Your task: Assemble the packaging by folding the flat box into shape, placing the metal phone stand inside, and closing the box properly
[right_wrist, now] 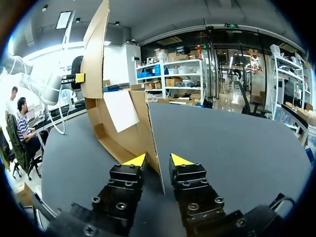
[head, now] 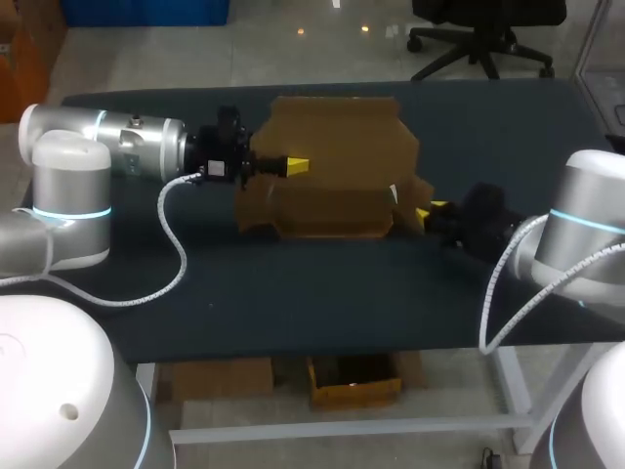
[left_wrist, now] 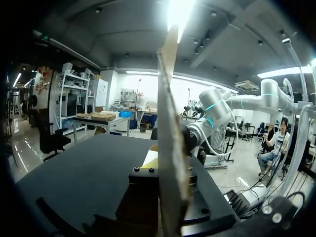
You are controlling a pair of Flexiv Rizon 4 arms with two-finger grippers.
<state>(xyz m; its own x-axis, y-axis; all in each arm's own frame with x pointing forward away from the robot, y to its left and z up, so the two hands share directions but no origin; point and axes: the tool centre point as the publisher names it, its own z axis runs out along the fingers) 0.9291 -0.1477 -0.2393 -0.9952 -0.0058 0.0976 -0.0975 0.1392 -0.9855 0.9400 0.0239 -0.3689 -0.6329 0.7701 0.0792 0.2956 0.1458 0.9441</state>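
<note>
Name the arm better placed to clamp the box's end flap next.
Probably right. The right gripper straddles the end flap of the cardboard box, fingers open on either side of it; the left gripper is at the box's opposite side.

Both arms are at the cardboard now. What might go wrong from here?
The right gripper straddles only a thin flap edge of the box, which may slip out or crease. The left gripper is at a tall upright panel, so the arms pulling apart might tear the cardboard. No phone stand shows in any view.
</note>
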